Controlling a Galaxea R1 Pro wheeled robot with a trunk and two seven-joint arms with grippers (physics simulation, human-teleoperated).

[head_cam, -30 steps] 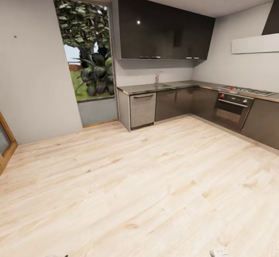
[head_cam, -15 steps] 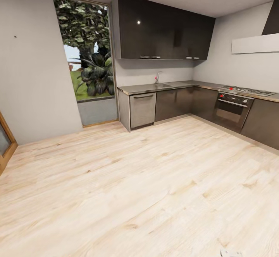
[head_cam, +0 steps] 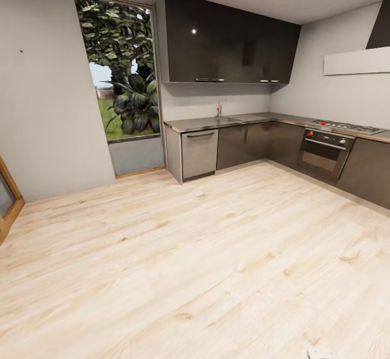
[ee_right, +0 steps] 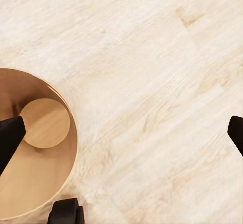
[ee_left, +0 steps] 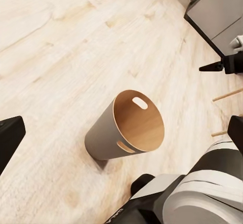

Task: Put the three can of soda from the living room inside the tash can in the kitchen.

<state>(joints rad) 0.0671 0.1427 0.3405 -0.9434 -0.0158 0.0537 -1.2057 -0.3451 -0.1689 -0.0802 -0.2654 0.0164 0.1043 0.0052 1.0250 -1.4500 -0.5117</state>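
Change: head view matches earlier frame; kitchen (head_cam: 244, 131) unmoved.
Left gripper (ee_left: 121, 127): jaws wide, above grey round trash can (ee_left: 109, 133).
Right gripper (ee_right: 121, 133): jaws wide, empty, bin at 9 o'clock.

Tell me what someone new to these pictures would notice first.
Probably the trash can standing on the pale wood floor by the robot's base, its brown inside empty seen from the right wrist. Next, the dark upper cupboards over the corner countertop, and the tall window full of greenery.
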